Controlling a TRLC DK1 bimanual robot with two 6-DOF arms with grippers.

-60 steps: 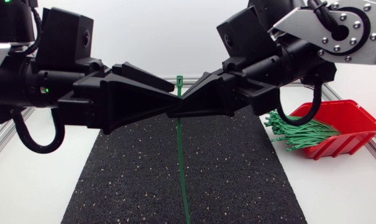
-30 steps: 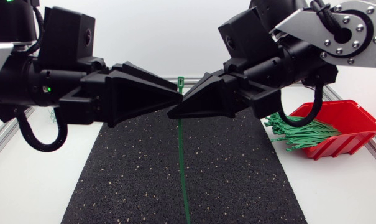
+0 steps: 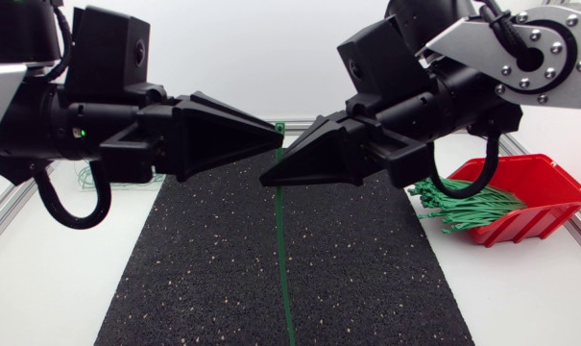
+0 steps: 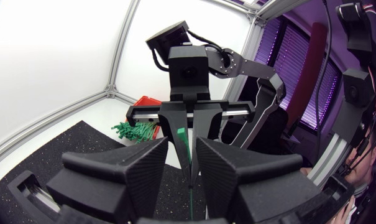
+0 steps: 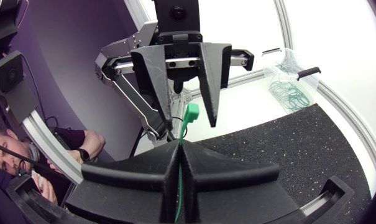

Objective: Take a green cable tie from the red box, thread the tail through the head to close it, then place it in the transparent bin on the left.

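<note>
Green plastic cable tie (image 3: 281, 252) is out of the box and held up over the speckled black rubber mat (image 3: 194, 279). I'd call this the threading step, just not begun, since the tie is one straight strip with no loop. Head view: the black right gripper (image 3: 268, 178) has its wedge fingers pressed together on the strap a bit below the tie's head, with the long tail running off toward the camera. The black left gripper (image 3: 274, 143) points in from the other side, its tip just beside the head. The red plastic box (image 3: 544, 187) with its bundle of spare green ties (image 3: 463, 205) sits well off to the right. Left wrist view: the left gripper's fingers stand apart, the strap lined up in the gap, gripping nothing as far as I can tell. Right wrist view: the fingers are clamped on the strap with the head poking up above them, and the transparent bin (image 5: 294, 78) holding finished loops sits beyond. Next, I reckon the left one has to pinch the tail and curl it round into that tiny head slot, which needs really fine aiming.
</note>
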